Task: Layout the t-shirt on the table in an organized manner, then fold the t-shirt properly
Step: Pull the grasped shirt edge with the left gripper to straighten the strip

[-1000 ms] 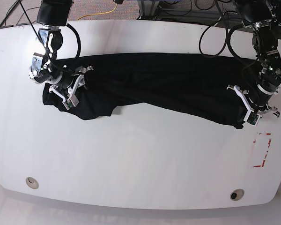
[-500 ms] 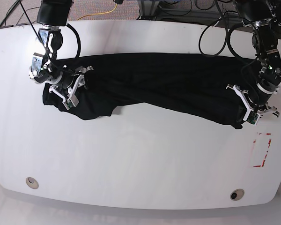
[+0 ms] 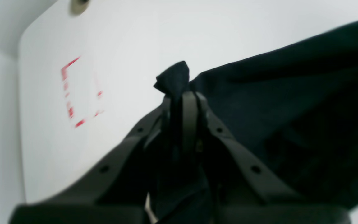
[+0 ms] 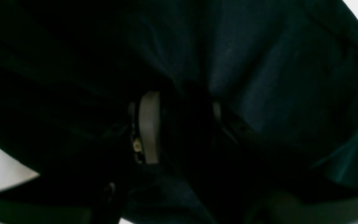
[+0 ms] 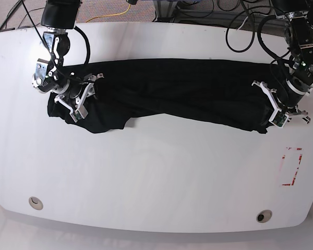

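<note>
T-shirt [image 5: 182, 94] of plain black fabric stretches in a long, bunched band across the far half of the white surface [image 5: 146, 177], running from about 9 o'clock to 3 o'clock in the base view, held at both ends by 2 robot arms. At the 3 o'clock end, the left hand [image 5: 280, 115] is pressed together on a pinch of cloth; its wrist camera shows a small black tuft poking out above the closed fingers [image 3: 189, 118], with the red dashed rectangle [image 5: 292, 166] lying just beyond on bare surface. At the 9 o'clock end, the right hand [image 5: 79, 101] sits buried in the fabric; its wrist view shows the fingers [image 4: 149, 127] standing somewhat apart with dark cloth filling the gap, so it appears to be gripping a thicker fold of the t-shirt.

Judged against the task, the work looks early. The garment is pulled out lengthwise but remains twisted and doubled over on itself, with a lumpy bulge near 8 o'clock and no clear outline of sleeves, collar or hem. Spreading it flat into a recognisable shape appears still to be done, and no tidy fold is visible yet. 2 round grommets [image 5: 35, 202] sit uncovered along the near edge, well apart from the cloth.
</note>
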`<state>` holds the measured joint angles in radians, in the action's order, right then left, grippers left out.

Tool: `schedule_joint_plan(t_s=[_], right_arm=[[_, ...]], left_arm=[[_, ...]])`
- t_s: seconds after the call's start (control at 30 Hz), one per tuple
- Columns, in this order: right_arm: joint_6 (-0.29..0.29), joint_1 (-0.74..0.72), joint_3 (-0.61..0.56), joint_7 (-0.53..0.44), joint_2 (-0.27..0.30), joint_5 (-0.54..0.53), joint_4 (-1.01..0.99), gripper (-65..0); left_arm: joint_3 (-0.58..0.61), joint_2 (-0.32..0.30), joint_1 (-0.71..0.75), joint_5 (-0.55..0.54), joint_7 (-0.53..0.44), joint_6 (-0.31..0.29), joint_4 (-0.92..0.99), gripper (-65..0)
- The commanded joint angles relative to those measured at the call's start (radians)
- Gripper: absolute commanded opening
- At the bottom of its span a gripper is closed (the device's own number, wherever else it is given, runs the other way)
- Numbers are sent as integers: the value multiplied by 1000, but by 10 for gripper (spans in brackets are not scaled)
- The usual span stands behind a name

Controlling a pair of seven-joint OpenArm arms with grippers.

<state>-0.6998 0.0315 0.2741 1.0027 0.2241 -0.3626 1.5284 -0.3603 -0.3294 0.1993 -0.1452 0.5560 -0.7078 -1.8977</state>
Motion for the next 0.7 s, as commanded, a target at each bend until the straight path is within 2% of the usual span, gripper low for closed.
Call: schedule_joint_plan(t_s=[0.0,0.27,0.4,0.67], right_arm=[[2,-6,0,18,-2,17,4,-457],[2,-8,0,20,-10,17,4,-457],[2,-8,-2,20,-10,17,4,-457],[2,-8,-2,20,-12,17,4,-457]], left_arm=[[-24,-35,16,-21,-23,10,-32,-650],[-96,-38,30,-21,-23,10,-33,-646],[-102,-63,30,-21,-21,10,-32,-646],[-102,-70,30,-21,-20,10,-32,-644]])
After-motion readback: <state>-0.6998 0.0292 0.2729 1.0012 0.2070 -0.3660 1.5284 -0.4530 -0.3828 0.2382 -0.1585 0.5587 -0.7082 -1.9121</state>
